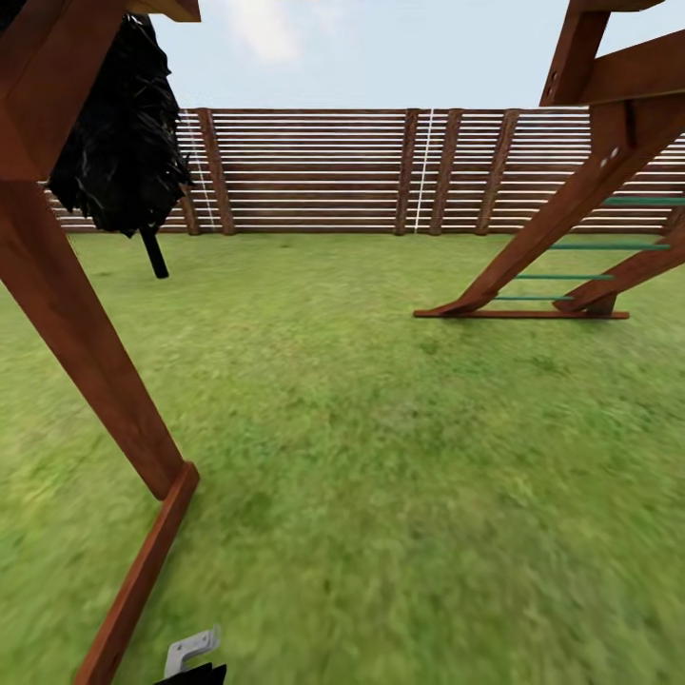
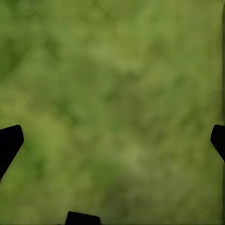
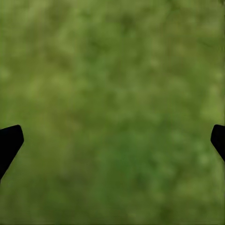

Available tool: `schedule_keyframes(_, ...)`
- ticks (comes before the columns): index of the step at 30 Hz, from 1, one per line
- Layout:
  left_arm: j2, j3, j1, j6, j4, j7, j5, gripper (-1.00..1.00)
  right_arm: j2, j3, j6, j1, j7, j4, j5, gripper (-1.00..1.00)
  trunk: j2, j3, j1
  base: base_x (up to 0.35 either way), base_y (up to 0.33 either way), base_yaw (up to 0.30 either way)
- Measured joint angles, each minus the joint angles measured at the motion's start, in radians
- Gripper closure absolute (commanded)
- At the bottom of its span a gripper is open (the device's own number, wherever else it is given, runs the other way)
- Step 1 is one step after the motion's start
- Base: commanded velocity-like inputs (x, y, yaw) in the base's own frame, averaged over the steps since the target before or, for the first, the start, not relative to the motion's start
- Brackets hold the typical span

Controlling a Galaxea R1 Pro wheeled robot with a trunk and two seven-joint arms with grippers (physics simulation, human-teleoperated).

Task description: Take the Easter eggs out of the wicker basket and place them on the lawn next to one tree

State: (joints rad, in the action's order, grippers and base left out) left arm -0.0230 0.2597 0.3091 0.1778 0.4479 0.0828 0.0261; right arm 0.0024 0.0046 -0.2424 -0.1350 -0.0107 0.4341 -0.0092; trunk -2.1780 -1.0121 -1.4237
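Observation:
The Easter eggs and the wicker basket are out of view. Mottled green lawn (image 1: pixel 381 457) stretches ahead to the garden's brown slat fence (image 1: pixel 323 171). A blackish leafy canopy (image 1: pixel 124 143) on a dark stem, perhaps a tree, stands at the far left by the fence. My left gripper (image 2: pixel 115 140) hangs open over bare grass, its black fingertips (image 2: pixel 9 143) far apart with nothing between them. My right gripper (image 3: pixel 115 140) is open as well above grass, black fingertips (image 3: pixel 9 140) wide apart and empty.
A wooden play frame straddles the view. Its left leg (image 1: pixel 86 362) and ground beam (image 1: pixel 143 571) stand close at the left. Its right leg and a ladder with green rungs (image 1: pixel 571 276) stand farther off. Open grass lies between them.

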Motion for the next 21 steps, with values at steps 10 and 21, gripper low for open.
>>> schedule_keyframes(10, 0.000, 0.000, 0.000, 0.000, 0.000, 0.001, 0.000, -1.00, 0.005, 0.001, 0.000, 0.002, 0.002, 0.000, 0.000, -1.00, 0.000, 0.000, 0.000, 0.339, 0.000, 0.000)
schedule_keyframes(21, 0.000, 0.000, 0.000, 0.000, 0.000, 0.000, 0.000, -1.00, 0.006, 0.002, -0.002, 0.002, 0.006, 0.003, 0.000, -1.00, 0.000, 0.000, 0.000, 0.339, 0.000, 0.000)
